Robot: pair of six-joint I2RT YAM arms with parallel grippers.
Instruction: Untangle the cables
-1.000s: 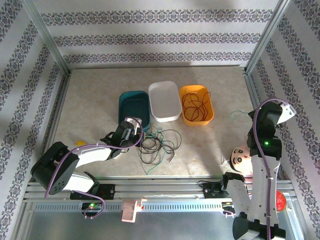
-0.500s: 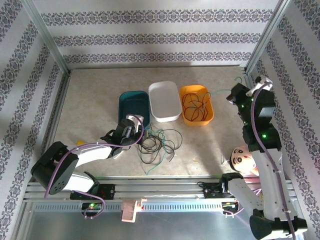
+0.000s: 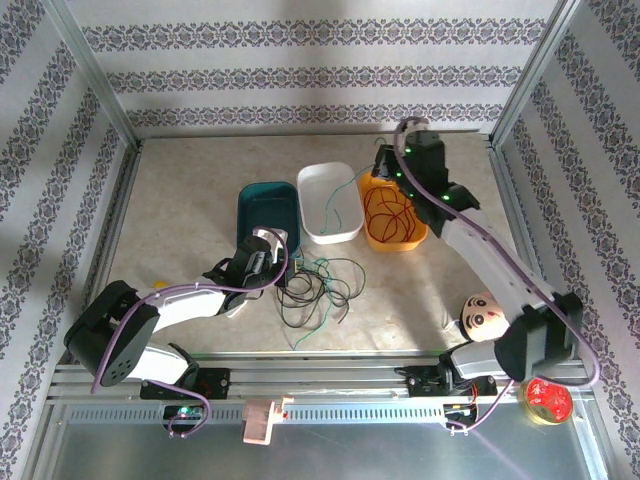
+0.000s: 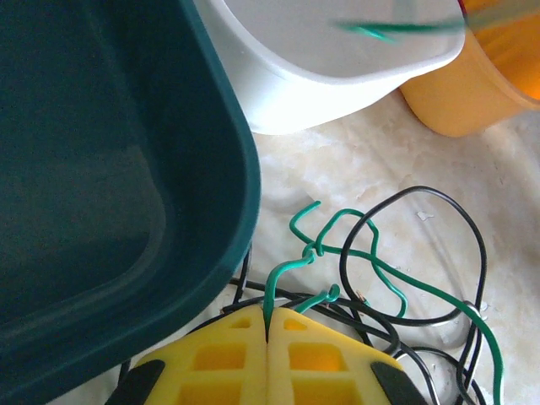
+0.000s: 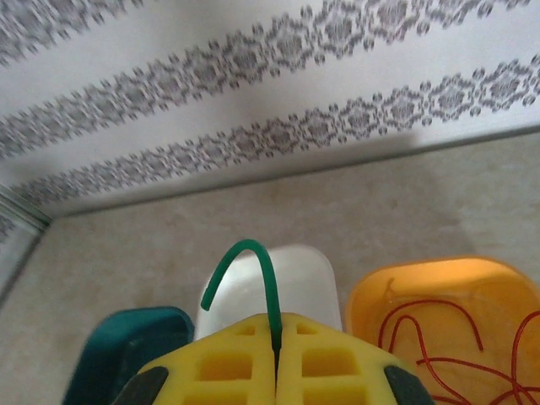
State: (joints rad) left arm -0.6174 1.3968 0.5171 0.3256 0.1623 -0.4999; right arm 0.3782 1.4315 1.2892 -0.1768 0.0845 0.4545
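Observation:
A tangle of black and green cables (image 3: 316, 286) lies on the table in front of the trays. My left gripper (image 4: 268, 319) sits at the tangle's left edge beside the teal tray (image 4: 101, 169). Its yellow fingers are shut on the end of one green cable (image 4: 354, 246), which loops among the black cables (image 4: 460, 221). My right gripper (image 5: 277, 327) hangs over the back edge of the orange tray, shut on another green cable (image 5: 253, 247) whose end curls up from the pads. A red cable (image 3: 392, 214) lies coiled in the orange tray (image 3: 417, 236).
Teal tray (image 3: 266, 211), white tray (image 3: 330, 203) and orange tray stand side by side mid-table. A doll-face toy (image 3: 483, 316) lies at the near right, with a red round object (image 3: 546, 396) below it. Patterned walls close the back and sides.
My right arm has swung from the table's right side to the back, over the orange tray, with the green cable in its grip. The left arm has barely moved.

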